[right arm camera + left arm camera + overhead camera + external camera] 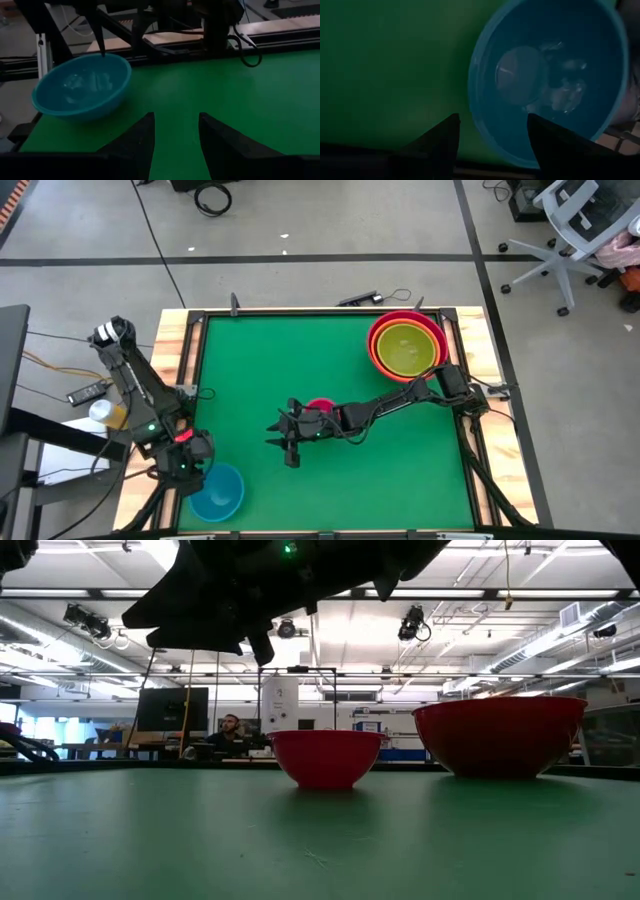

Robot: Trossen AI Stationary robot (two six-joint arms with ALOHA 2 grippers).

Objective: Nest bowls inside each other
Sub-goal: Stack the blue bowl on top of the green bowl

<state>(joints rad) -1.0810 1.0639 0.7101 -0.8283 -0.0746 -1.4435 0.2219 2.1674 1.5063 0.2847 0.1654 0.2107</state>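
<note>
A light blue bowl (217,491) sits on its base at the table's near left corner. My left gripper (199,464) hangs open just over the bowl's left rim (479,131), one finger outside it and one over the inside; no touch shows. A small magenta-pink bowl (320,407) stands at mid-table, partly hidden under my right arm. My right gripper (285,435) is open just left of it, with nothing between its fingers (175,135). At the far right a yellow-green bowl (407,349) sits inside an orange bowl, which sits inside a red one (385,323).
A raised black frame (170,370) runs round the green mat. Bare mat lies at the far left and the near right. A black cable (375,298) lies on the far edge. Beyond the table, a person (232,730) sits in the room.
</note>
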